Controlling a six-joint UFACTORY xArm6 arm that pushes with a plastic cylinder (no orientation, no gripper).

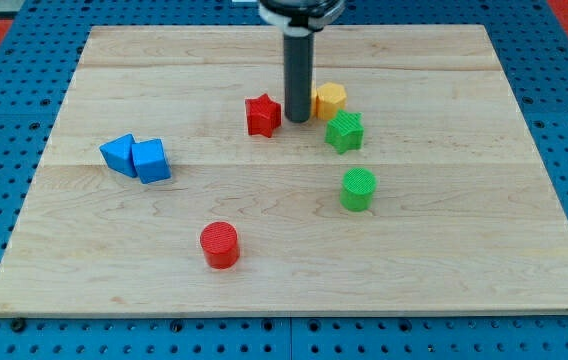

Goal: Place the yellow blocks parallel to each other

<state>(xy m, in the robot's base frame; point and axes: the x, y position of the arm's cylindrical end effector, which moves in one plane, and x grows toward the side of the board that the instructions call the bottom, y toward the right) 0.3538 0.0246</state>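
Note:
One yellow block point(331, 99), roughly hexagonal, sits near the view's top centre, in plain view to the right of my rod. A second yellow block is partly hidden behind my rod. My tip point(297, 119) rests on the board between the red star block point(262, 115) on its left and the yellow block on its right, close to both. A green star block point(344, 131) lies just below the yellow block, touching or nearly touching it.
A green cylinder point(358, 189) stands below the green star. A red cylinder point(220, 244) sits toward the view's bottom centre. Two blue blocks point(135, 157) lie together at the left. The wooden board point(464, 250) lies on a blue pegboard.

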